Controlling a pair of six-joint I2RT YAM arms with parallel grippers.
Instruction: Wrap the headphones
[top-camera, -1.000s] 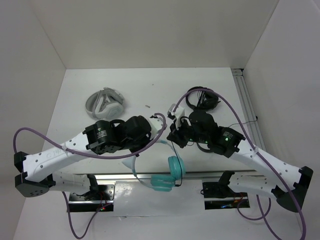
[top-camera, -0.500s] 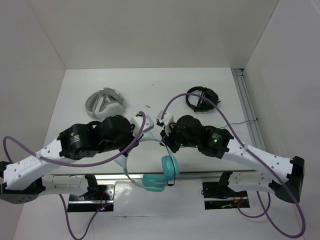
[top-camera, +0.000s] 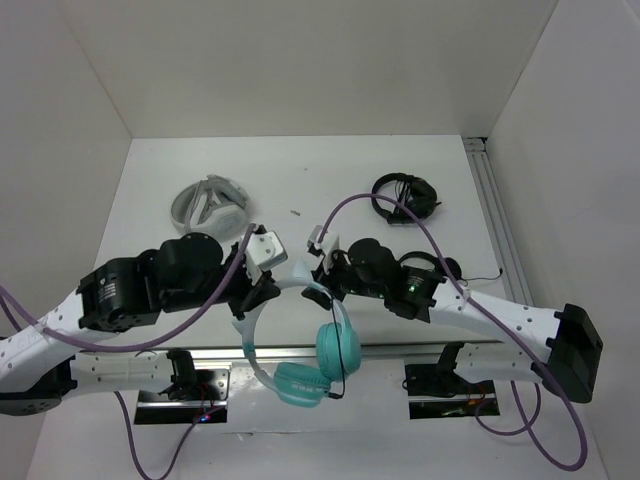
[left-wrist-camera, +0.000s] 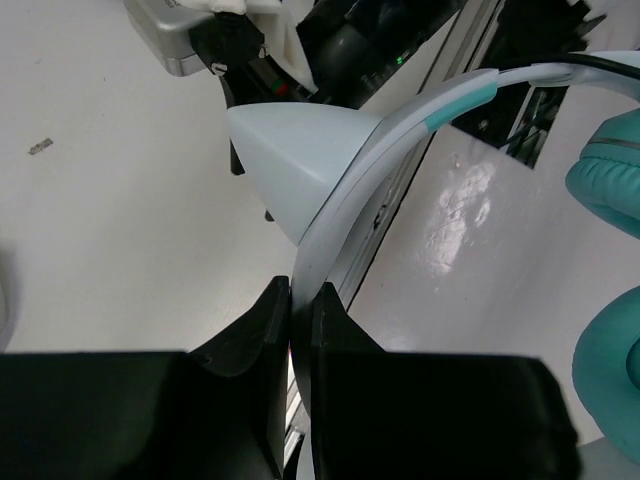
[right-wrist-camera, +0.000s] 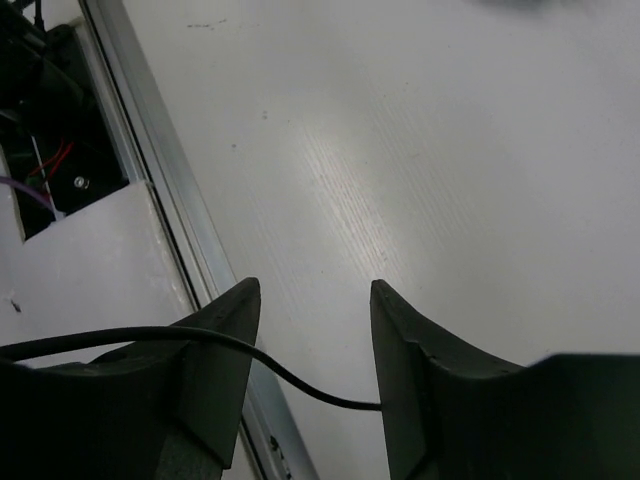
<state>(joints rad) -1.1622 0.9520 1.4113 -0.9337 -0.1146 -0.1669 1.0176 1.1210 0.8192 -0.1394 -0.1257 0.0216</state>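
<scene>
The headphones hang over the table's near edge with their teal ear cups (top-camera: 338, 348) lowest. Their pale headband (top-camera: 250, 345) arcs up to my left gripper (top-camera: 264, 296). In the left wrist view the left gripper (left-wrist-camera: 302, 295) is shut on the thin headband (left-wrist-camera: 345, 195), and both teal cups (left-wrist-camera: 612, 180) sit at the right. My right gripper (top-camera: 322, 287) is right beside the top of the band. Its jaws (right-wrist-camera: 312, 292) stand open, and the thin black cable (right-wrist-camera: 300, 385) runs slack across the gap between them, apparently not pinched.
Grey-white headphones (top-camera: 210, 205) lie at the back left and black headphones (top-camera: 405, 195) at the back right. A small dark scrap (top-camera: 296, 211) lies between them. A metal rail (top-camera: 400, 350) runs along the near edge, and another rail (top-camera: 495, 220) along the right side.
The right gripper has gone from shut to open, so the cable now lies loose. The left gripper rose, the right one moved slightly left and nearer, and the headphones swung so the cups hang lower.
</scene>
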